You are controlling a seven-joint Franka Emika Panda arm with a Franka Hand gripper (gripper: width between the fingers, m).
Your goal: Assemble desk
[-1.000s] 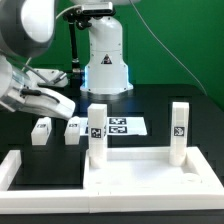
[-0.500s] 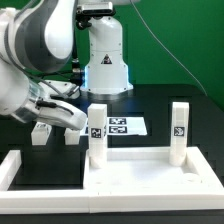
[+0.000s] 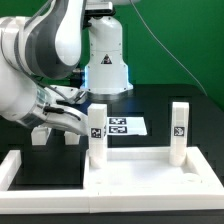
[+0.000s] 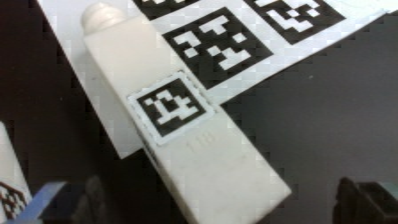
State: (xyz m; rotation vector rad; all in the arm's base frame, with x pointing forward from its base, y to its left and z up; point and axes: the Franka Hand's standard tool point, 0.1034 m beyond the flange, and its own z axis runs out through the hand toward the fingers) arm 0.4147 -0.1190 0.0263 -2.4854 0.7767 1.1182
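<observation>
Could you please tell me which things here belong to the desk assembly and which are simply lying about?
Belong to the job:
desk top
two upright legs on it
loose leg beside the marker board
another loose leg

Just lying about:
marker board
white border bar

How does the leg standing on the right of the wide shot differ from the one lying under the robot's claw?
The upright leg, on the exterior view's right, stands in a corner of the desk top; the loose leg lies flat on the table. The open gripper hangs over the loose leg; the upright leg stands clear of it. Both are white, square, tagged.
</observation>
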